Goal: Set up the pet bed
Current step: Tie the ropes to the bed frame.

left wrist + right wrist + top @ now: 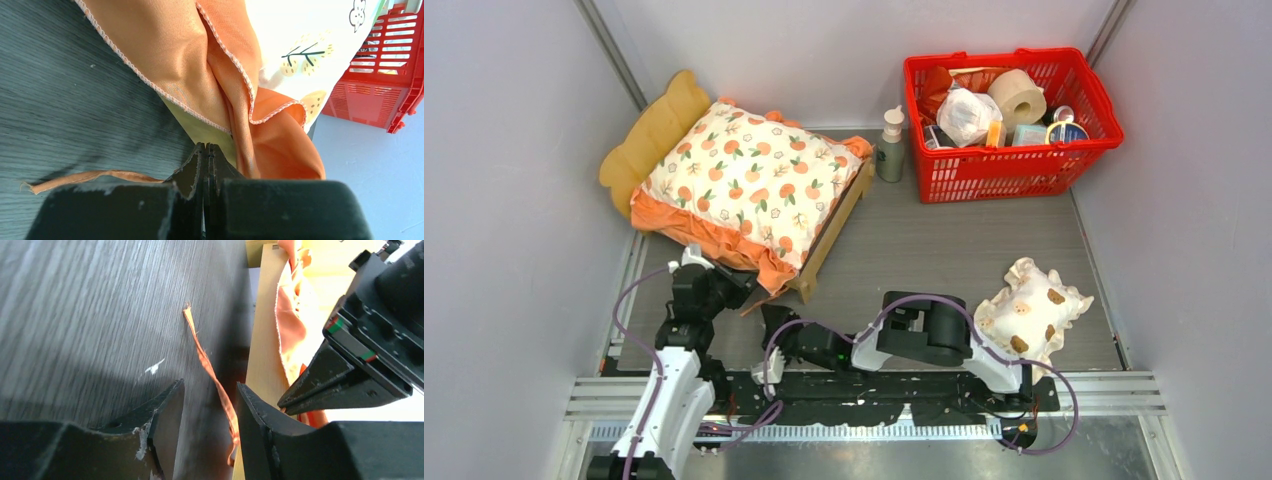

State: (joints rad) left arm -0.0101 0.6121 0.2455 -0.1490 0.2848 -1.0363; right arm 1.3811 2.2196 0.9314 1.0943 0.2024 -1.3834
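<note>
**L pincer (205,147) + R pincer (209,386) at near corner of pet bed (834,232), rear-left of desk (944,250).**
Cushion (749,180) sits on frame. L pincer pressed together, tips at ruffle (220,75), prob. to tidy it. R pincer spread, loose orange strip (202,352) betw. fingers, not gripped. Bed rail just beside both.

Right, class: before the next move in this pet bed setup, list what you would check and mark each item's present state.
1. Cushion on pet bed: ok, it lies on the frame.
2. Left pincer shut: ok, tips at the orange ruffle; gripping fabric: cannot tell.
3. Right pincer open: ok, jaws either side of the loose orange strip.
4. Strip off the table: not ok, it lies there.
5. Small pillow on the bed: not ok, it lies on the table.
</note>
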